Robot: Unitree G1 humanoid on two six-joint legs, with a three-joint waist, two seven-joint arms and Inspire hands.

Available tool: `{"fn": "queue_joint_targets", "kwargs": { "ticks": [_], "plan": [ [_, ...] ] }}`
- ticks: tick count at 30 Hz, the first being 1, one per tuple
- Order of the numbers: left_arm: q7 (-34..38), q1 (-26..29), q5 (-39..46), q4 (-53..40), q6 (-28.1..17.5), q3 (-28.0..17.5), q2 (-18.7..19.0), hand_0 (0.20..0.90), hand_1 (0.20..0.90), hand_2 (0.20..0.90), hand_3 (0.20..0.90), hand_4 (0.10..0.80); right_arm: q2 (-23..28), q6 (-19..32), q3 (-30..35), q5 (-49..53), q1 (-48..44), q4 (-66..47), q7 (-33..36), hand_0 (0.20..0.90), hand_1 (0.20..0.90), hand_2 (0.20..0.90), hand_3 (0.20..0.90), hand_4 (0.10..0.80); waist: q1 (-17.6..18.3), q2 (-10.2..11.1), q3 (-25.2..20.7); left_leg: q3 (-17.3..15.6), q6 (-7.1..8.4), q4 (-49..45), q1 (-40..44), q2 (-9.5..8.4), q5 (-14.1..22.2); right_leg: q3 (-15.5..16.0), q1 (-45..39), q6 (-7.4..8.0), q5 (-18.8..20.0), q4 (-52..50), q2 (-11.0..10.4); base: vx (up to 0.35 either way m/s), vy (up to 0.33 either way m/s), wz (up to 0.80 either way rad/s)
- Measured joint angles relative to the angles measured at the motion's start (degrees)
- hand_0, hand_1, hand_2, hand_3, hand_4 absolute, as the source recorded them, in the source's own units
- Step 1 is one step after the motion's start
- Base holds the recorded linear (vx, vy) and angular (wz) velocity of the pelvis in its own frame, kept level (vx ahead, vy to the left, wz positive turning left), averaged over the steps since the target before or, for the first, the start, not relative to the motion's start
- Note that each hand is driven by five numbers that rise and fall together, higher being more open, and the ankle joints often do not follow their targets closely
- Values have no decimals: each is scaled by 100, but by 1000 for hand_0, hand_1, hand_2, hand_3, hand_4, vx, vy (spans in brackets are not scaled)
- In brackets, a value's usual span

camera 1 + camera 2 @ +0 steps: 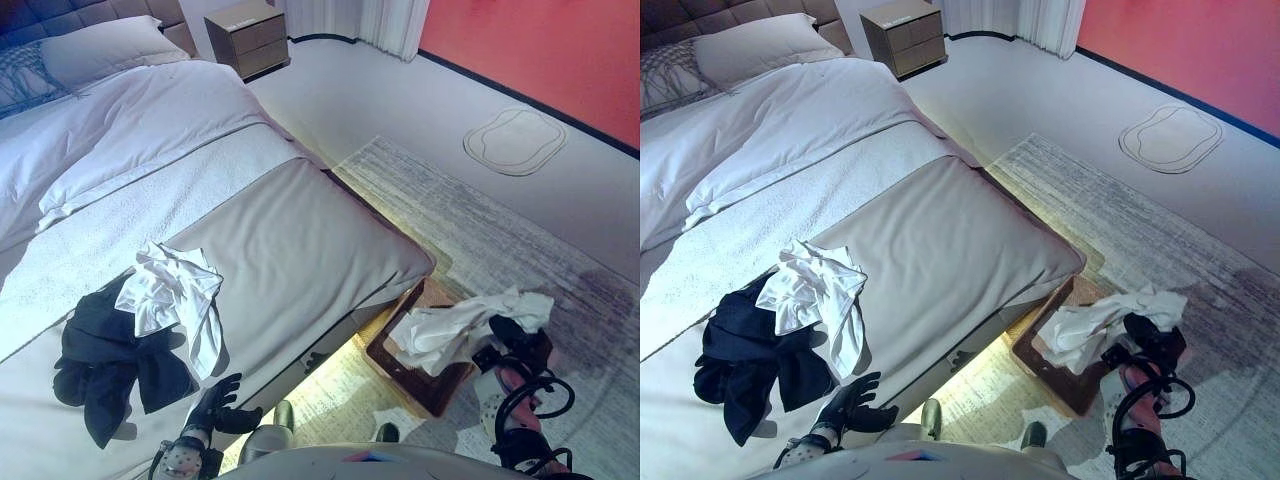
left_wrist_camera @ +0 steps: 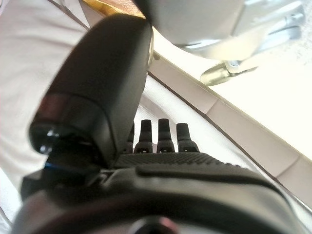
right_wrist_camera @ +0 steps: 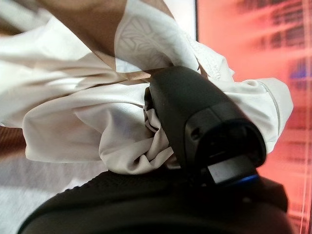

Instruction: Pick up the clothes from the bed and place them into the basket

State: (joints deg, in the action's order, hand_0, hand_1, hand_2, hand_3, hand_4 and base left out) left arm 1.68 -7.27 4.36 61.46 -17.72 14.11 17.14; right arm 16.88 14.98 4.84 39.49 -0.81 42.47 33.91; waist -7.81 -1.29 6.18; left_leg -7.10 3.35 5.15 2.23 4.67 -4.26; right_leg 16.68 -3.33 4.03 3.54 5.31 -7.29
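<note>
A white garment (image 1: 175,300) and a dark navy garment (image 1: 110,360) lie crumpled together on the bed (image 1: 300,240) near its front edge. My left hand (image 1: 218,402) rests open at the bed's edge, just right of the dark garment. A brown basket (image 1: 420,375) stands on the floor beside the bed. My right hand (image 1: 522,340) is over the basket's right side, shut on a white garment (image 1: 455,325) that drapes into the basket. In the right wrist view the thumb (image 3: 204,117) presses into the bunched white cloth (image 3: 97,122).
A patterned rug (image 1: 520,240) covers the floor under the basket. A wooden nightstand (image 1: 248,38) stands at the back by the headboard. Pillows (image 1: 100,50) lie at the head of the bed. A red wall (image 1: 540,50) is on the far right.
</note>
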Motion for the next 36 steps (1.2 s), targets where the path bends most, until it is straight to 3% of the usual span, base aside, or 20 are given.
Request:
{"fn": "queue_joint_targets", "kwargs": {
  "ticks": [4, 6, 9, 12, 14, 17, 21, 22, 30, 36],
  "plan": [
    [-104, 119, 22, -2, -8, 246, 42, 900, 900, 900, 900, 800, 244, -8, 111, 178, -214, 818, -95, 300, 300, 300, 200, 100, -35, -223, -9, 122, 26, -1, -273, -44, -46, 123, 214, 52, -38, 15, -45, -207, 12, 15],
    [-156, 277, 52, -38, -32, 450, 28, 900, 900, 900, 900, 800, 457, -6, 154, 242, -440, 1060, -77, 300, 300, 300, 200, 100, -65, -445, 139, 205, 12, -69, -631, -92, -237, 164, 531, 65, 60, -37, -96, -343, 50, 13],
    [-149, 692, 308, -136, -247, 756, -17, 900, 900, 900, 900, 800, 905, 25, 131, 238, -1218, 1549, -75, 300, 300, 300, 200, 100, -83, -825, 789, 301, 13, -874, -1427, -163, -238, 133, 1102, 46, 70, -467, -232, -222, 41, 4],
    [-134, 859, 413, -183, -330, 803, -103, 900, 900, 900, 900, 800, 1086, 29, 84, 237, -1778, 1707, -72, 300, 300, 300, 200, 100, -109, -1064, 1223, 296, 21, -1075, -1659, -161, -233, 92, 1409, 31, 13, -758, -285, -123, -42, -6],
    [-86, 904, 472, -225, -485, 822, -92, 900, 900, 900, 900, 800, 1150, 27, -42, 230, -2200, 1909, -128, 300, 300, 300, 200, 100, -148, -1101, 1400, 307, 154, -1171, -1913, -158, -95, 76, 1813, -2, -76, -1076, -352, -144, -26, -10],
    [-83, 1049, 527, -394, -530, 870, 56, 900, 900, 900, 900, 800, 1326, 12, -120, 215, -2698, 2050, -177, 300, 300, 300, 200, 100, -146, -1080, 1779, 294, 130, -1169, -2114, -213, -66, 15, 2195, 14, -108, -1448, -432, -179, 3, -1],
    [-98, 1184, 702, -725, -500, 912, 219, 900, 900, 900, 900, 800, 1818, -108, -127, 191, -3359, 2085, -223, 300, 300, 300, 200, 100, -135, -1038, 2249, 265, -4, -1164, -2590, -410, -103, -62, 2863, 19, -109, -1856, -719, -85, 24, 4],
    [-97, 1182, 705, -746, -500, 917, 218, 900, 900, 900, 900, 800, 1855, -139, -129, 190, -3388, 2096, -235, 900, 900, 900, 900, 800, -147, -1037, 2249, 255, -5, -1157, -2641, -425, -104, -64, 2918, 19, -108, -1858, -741, -40, 19, 3],
    [-94, 1163, 926, -885, -501, 1081, 238, 900, 900, 900, 900, 800, 1941, -503, -131, 189, -3889, 2413, -319, 900, 900, 900, 900, 800, -201, -1038, 2249, 174, -253, -932, -2679, -580, -353, -133, 3118, 24, -104, -1933, -886, -13, 30, -2],
    [-192, 1165, 1138, -884, -493, 1076, 238, 900, 900, 900, 900, 800, 2132, -758, -133, 91, -3990, 2404, -604, 900, 900, 900, 900, 800, -201, -1040, 2247, 151, -279, -852, -2485, -589, -408, -145, 2942, 72, -107, -1877, -886, 30, 26, -2]
  ]
}}
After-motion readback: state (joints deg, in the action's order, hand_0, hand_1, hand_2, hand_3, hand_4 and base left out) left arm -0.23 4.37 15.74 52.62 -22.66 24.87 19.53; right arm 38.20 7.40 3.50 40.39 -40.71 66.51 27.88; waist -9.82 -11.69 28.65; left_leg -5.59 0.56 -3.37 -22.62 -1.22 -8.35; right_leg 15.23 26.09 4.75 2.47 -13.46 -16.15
